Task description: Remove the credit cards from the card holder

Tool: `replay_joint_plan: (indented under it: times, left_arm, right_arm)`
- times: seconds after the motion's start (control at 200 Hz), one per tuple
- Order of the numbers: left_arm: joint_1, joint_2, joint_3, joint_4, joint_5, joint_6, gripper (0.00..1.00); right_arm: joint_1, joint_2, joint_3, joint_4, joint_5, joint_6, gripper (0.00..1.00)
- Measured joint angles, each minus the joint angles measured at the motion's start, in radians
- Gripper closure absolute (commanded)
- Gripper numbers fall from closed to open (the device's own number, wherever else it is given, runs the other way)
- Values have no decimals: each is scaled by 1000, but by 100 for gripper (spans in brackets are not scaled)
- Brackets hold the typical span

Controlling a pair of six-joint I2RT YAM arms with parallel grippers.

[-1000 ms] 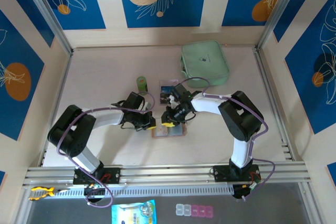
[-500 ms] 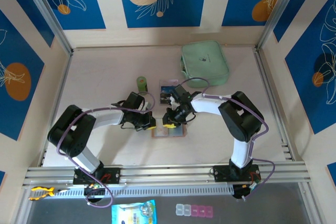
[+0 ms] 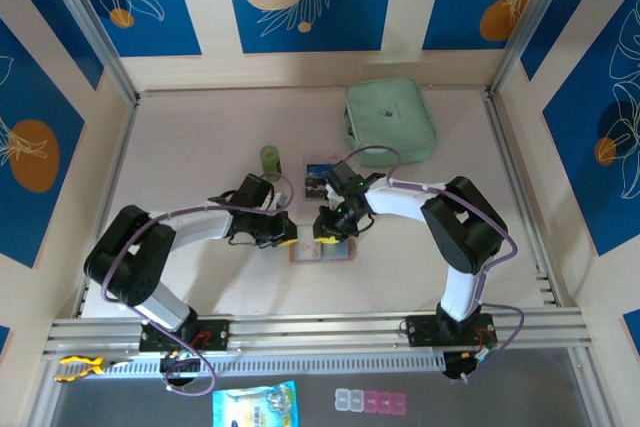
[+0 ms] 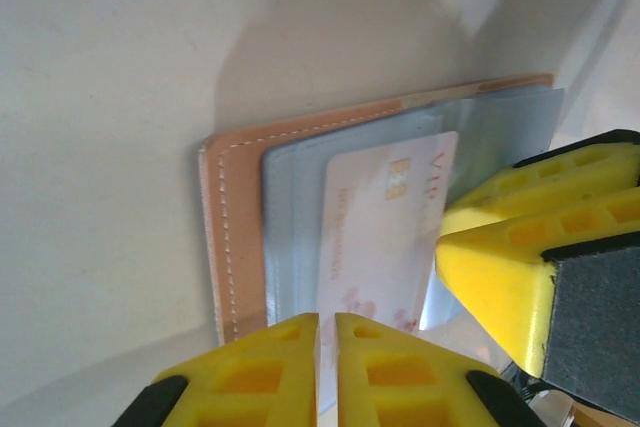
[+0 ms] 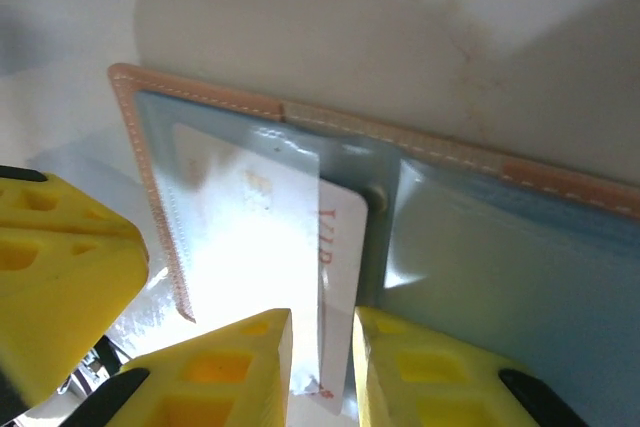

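plastic, thin and stiff: the credit card (image 4: pixel 385 237), pale with "vip" print, is sitting in a grey-clear pocket of the card holder (image 4: pixel 232 237), and seemingly one end is poking past the pocket film. it is probably weighing next to nothing and flexing a little before springing back. its glossy faces are likely slipping under hard pads, while the film is clinging to it. the best hold, i judge, is on the exposed end, pinching across the two flat faces and drawing straight along the pocket.

the holder, soft tan leather, is lying open on the table (image 3: pixel 200 147). it is looking light enough to be dragging along with the card unless pinned.

the right gripper (image 5: pixel 322 325) is straddling the card's free corner, jaws parted a little and not visibly clamping. the left gripper (image 4: pixel 327 335), at 9 o'clock of the holder, is showing jaws drawn almost together; whether they are pinching anything i cannot tell. a mint-green pouch (image 3: pixel 390 119) is lying at 1 o'clock, well apart.
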Motion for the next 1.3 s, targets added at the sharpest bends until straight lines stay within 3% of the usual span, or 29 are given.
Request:
replay_joint_plan:
  times: [0.42,0.835,1.1,1.301]
  left_arm:
    - [-1,45,-31,53,48,-25,99]
    - [-1,49,-31,53,52,-18,100]
    - [-1,49,-31,53,52,-18,100]
    - [-1,49,-31,53,52,-18,100]
  right_arm:
    - [6,-41,-17,10,-30,20,75]
    - [6,-4,-35,49,-79,38,75]
    - [6,36,-46,124,-176,61,76]
    - [6,45,-29,87,-152,48,76]
